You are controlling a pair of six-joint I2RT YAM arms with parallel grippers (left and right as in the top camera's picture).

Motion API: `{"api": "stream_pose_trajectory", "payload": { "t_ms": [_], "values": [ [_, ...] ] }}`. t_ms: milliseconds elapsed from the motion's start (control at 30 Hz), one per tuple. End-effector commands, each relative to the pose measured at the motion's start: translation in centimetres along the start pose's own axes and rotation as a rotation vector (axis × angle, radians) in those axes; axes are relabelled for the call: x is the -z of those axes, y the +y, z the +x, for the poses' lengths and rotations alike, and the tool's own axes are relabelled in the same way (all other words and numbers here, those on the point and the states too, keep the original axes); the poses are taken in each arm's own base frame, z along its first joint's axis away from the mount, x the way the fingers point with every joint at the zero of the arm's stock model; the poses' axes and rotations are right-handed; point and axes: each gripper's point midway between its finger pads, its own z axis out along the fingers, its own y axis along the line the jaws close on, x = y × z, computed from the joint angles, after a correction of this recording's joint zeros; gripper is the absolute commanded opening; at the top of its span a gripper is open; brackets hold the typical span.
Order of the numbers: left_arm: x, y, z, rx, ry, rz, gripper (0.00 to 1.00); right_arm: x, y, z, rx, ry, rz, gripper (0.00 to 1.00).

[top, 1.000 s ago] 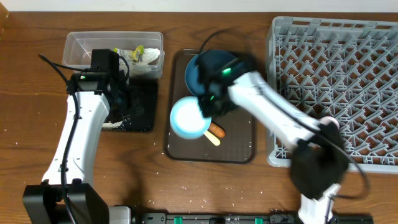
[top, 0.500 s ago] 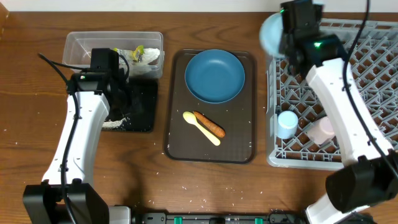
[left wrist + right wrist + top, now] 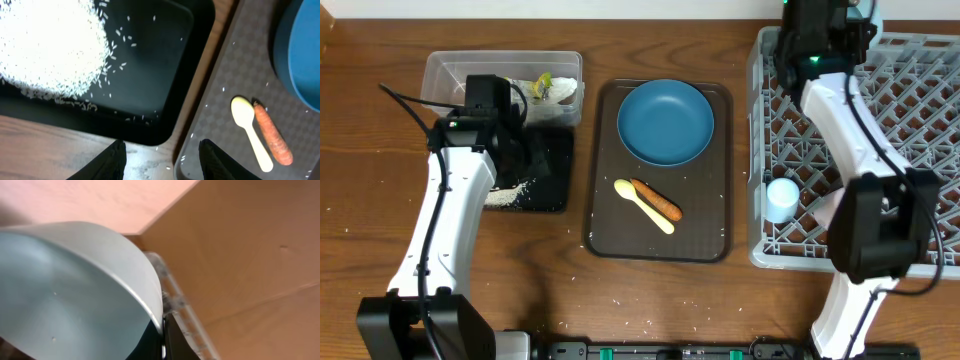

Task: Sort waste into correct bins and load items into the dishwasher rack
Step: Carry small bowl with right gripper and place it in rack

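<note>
My right gripper (image 3: 817, 28) is above the far left corner of the light grey dishwasher rack (image 3: 920, 140). In the right wrist view it (image 3: 162, 330) is shut on the rim of the white bowl with a light blue inside (image 3: 75, 295). My left gripper (image 3: 165, 160) is open and empty, low over the near right corner of the black tray (image 3: 545, 165). That tray holds the rice pile (image 3: 50, 45). The blue plate (image 3: 665, 120), pale yellow spoon (image 3: 645, 206) and carrot piece (image 3: 665, 206) lie on the brown tray (image 3: 705, 245). The wrapper (image 3: 546, 88) lies in the clear tub (image 3: 450, 80).
A blue cup (image 3: 782, 198) stands in the rack's near left part. The pink-and-white cup is hidden behind my right arm. Loose rice grains lie on the wooden table near the front edge (image 3: 620, 298).
My right gripper has carried the bowl from over the brown tray up and right to the rack's far left corner. The left arm has not moved.
</note>
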Motion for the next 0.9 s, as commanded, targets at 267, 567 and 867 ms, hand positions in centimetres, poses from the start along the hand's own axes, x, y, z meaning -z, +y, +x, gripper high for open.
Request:
{"api": "stream_pose_trajectory", "payload": {
  "t_ms": [267, 567, 867],
  "values": [
    [0.4, 0.1, -0.2, -0.002, -0.022, -0.003, 0.5, 0.6, 3.0, 2.8, 0.279, 0.06, 0.142, 0.01],
    [0.4, 0.1, -0.2, -0.002, -0.024, -0.003, 0.5, 1.9, 4.6, 2.9, 0.334, 0.04, 0.102, 0.01],
    [0.4, 0.2, -0.4, -0.003, -0.031, -0.008, 0.51, 3.8, 6.8, 3.2, 0.388, 0.01, 0.017, 0.03]
  ]
}}
